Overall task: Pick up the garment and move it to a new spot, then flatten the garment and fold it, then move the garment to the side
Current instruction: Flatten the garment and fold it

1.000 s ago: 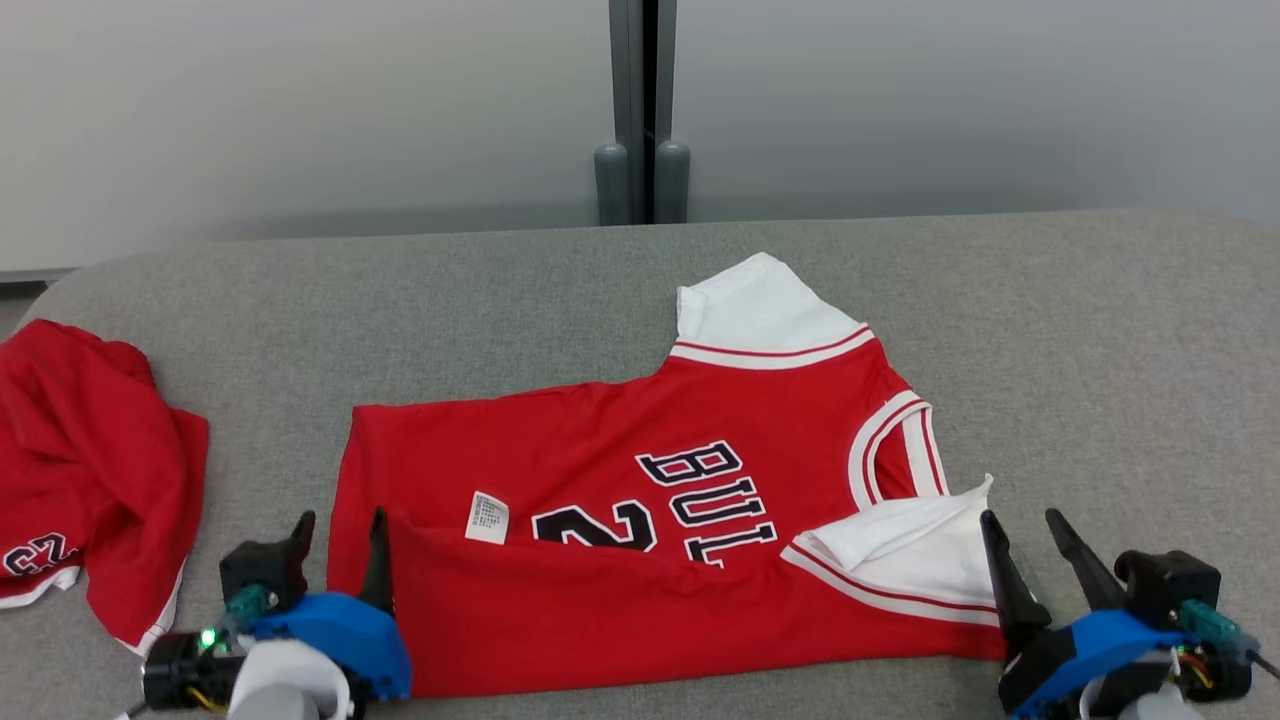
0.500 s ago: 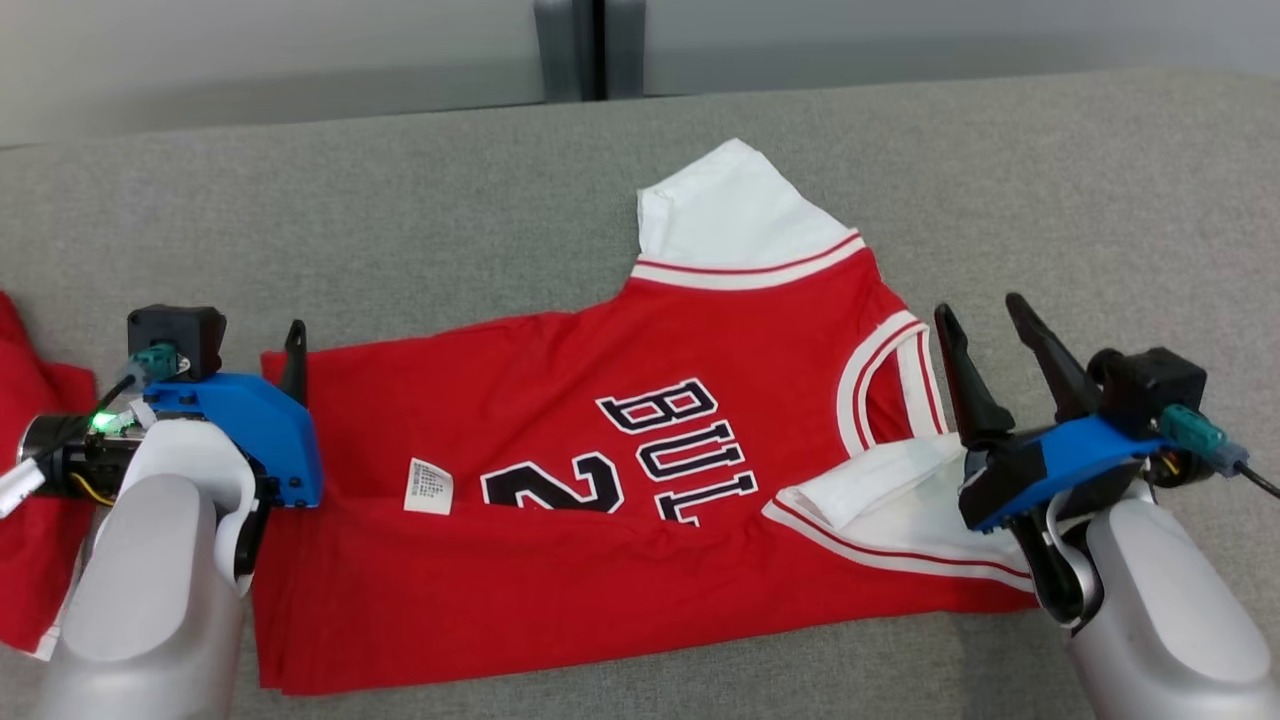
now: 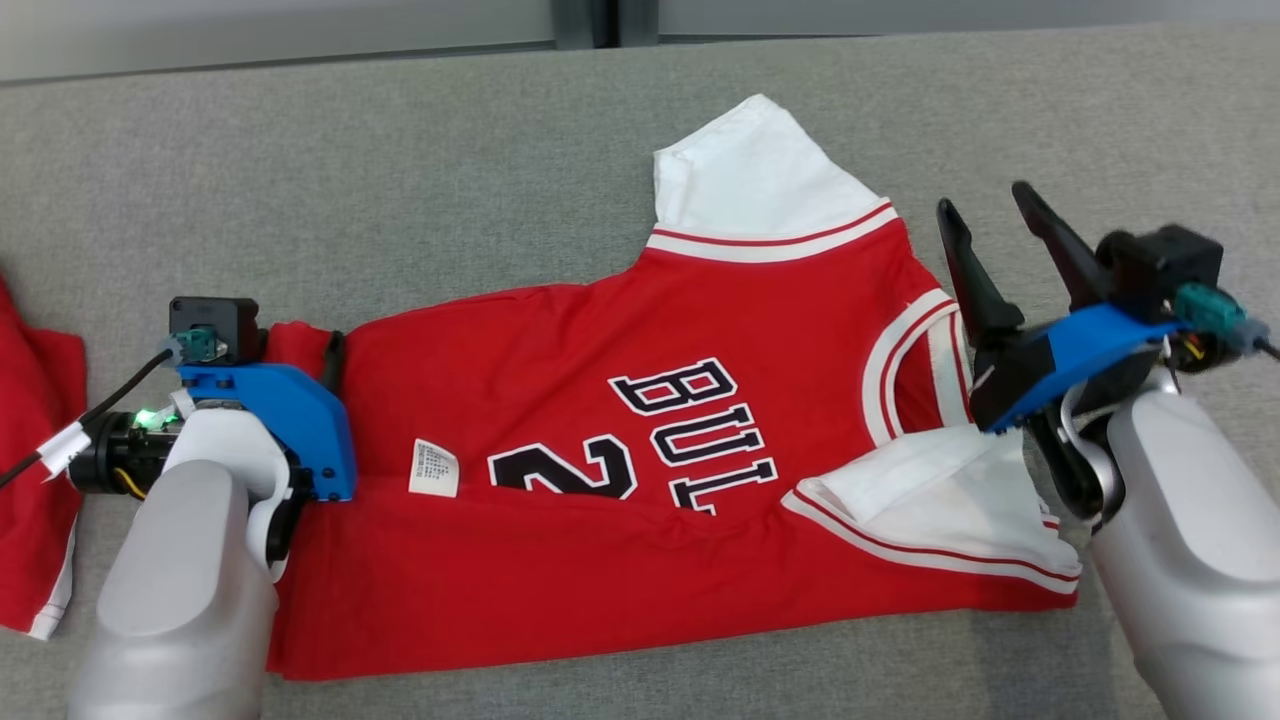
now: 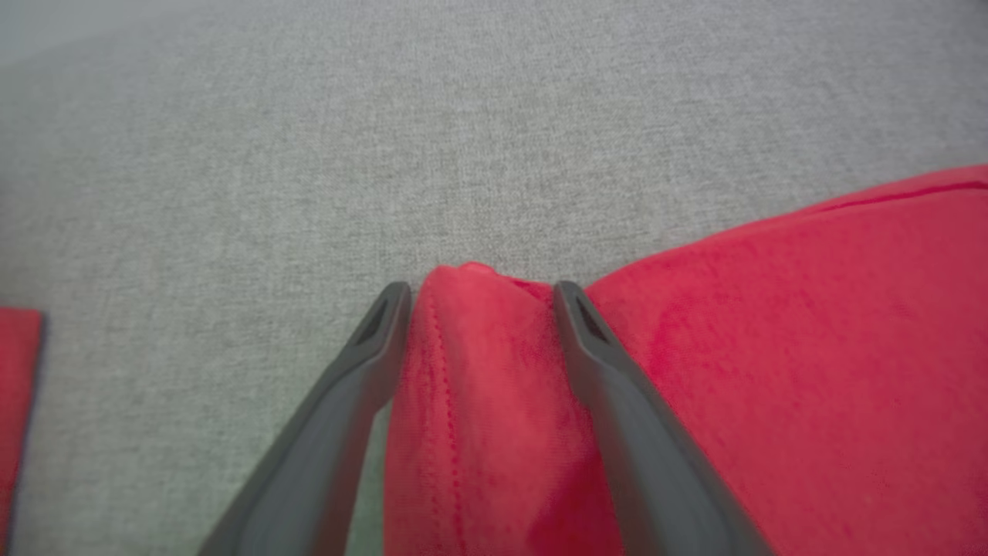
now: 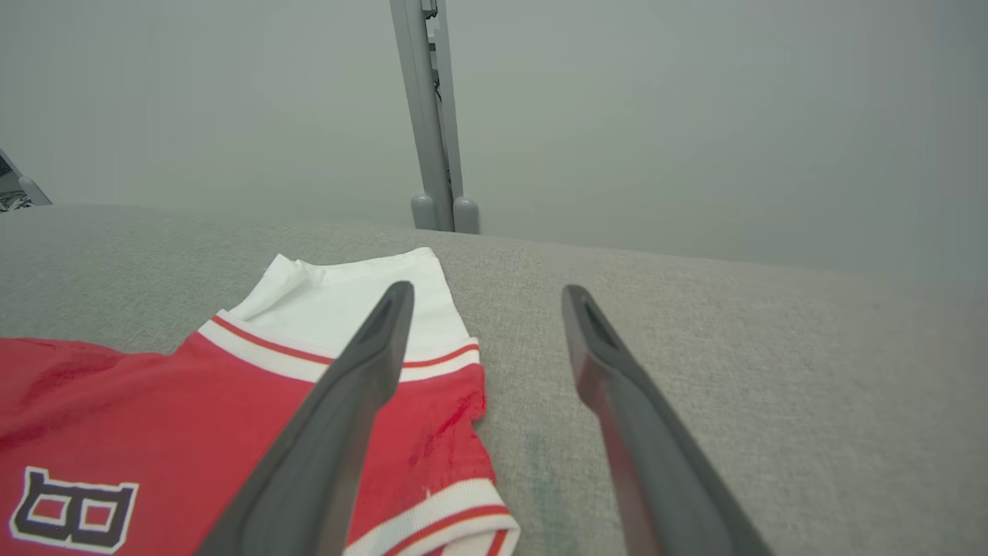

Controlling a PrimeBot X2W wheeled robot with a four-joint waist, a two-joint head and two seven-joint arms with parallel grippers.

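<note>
L gripper spread astride jersey corner; R gripper spread by collar.

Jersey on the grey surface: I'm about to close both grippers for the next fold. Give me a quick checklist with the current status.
1. The left gripper is open: ok.
2. Cloth sits in its gap: ok, the red hem corner of the jersey bunches up there.
3. The right gripper is open: ok.
4. Cloth sits in its gap: not ok, bare grey surface shows there, beside the jersey.
5. The jersey lies flat: not ok, the near white sleeve is folded over the body.
6. The second red garment lies apart from the jersey: ok.
</note>
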